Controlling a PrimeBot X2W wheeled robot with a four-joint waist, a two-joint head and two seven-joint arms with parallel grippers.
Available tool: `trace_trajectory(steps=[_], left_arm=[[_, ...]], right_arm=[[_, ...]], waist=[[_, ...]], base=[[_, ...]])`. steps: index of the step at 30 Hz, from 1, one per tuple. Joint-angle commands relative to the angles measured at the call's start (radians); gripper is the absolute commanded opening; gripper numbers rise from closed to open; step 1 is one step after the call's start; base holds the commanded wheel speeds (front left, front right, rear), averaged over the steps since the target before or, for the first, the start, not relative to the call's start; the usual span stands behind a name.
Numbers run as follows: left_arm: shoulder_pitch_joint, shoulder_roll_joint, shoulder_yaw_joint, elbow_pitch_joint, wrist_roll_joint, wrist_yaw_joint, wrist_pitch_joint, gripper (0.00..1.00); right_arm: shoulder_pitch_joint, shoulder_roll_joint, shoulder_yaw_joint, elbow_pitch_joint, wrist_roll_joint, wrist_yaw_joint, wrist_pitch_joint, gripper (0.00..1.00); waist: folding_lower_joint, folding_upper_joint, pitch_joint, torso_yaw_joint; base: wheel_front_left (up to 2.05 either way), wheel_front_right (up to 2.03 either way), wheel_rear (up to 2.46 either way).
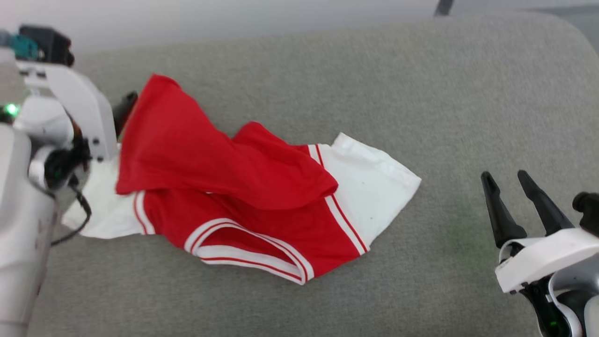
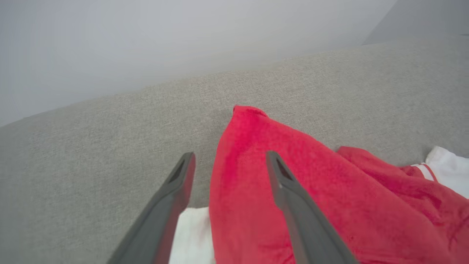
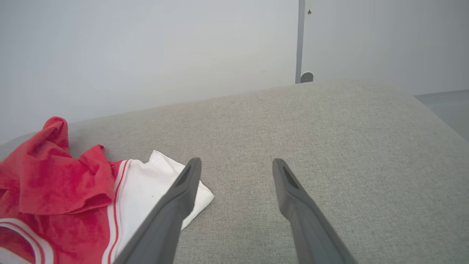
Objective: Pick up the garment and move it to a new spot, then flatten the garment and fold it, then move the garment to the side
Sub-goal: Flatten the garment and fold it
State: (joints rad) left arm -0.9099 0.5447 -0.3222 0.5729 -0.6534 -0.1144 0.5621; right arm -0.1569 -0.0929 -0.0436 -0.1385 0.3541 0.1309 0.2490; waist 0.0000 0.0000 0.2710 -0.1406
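1. My left end effector (image 2: 231, 159) has its fingers spread wide over the left edge of the garment (image 1: 234, 187), clamping nothing.
2. My right end effector (image 1: 505, 175) is likewise spread and empty, well apart from the cloth, off to its right.
3. The garment lies crumpled on the grey fabric surface (image 1: 421, 93), with a red flap folded across its middle and a white sleeve panel pointing right.

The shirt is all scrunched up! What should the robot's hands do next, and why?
Probably the right hand, open and apart from the garment, should reach toward the white sleeve nearest it, since a red flap lies folded over and needs spreading flat.
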Motion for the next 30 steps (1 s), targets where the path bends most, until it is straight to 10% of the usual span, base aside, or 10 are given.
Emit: trace_trajectory(steps=[1,16,30], left_arm=[[0.026,0.011,0.005,-0.014,-0.008,-0.002,-0.003,1.00],[0.379,0.071,0.057,-0.178,-0.105,0.099,0.069,1.00],[0.310,0.072,0.030,-0.053,-0.096,0.107,0.125,1.00]], right_arm=[[0.015,-0.004,-0.004,-0.004,-0.010,0.000,-0.003,1.00],[0.111,-0.023,0.021,-0.071,-0.074,0.000,-0.051,1.00],[0.067,-0.043,0.004,-0.141,-0.059,0.000,-0.017,1.00]], waist=[[0.0000,0.0000,-0.074,0.060],[0.0000,0.0000,-0.248,0.105],[0.0000,0.0000,-0.103,0.039]], base=[[0.00,0.00,0.00],[0.00,0.00,0.00],[0.00,0.00,0.00]])
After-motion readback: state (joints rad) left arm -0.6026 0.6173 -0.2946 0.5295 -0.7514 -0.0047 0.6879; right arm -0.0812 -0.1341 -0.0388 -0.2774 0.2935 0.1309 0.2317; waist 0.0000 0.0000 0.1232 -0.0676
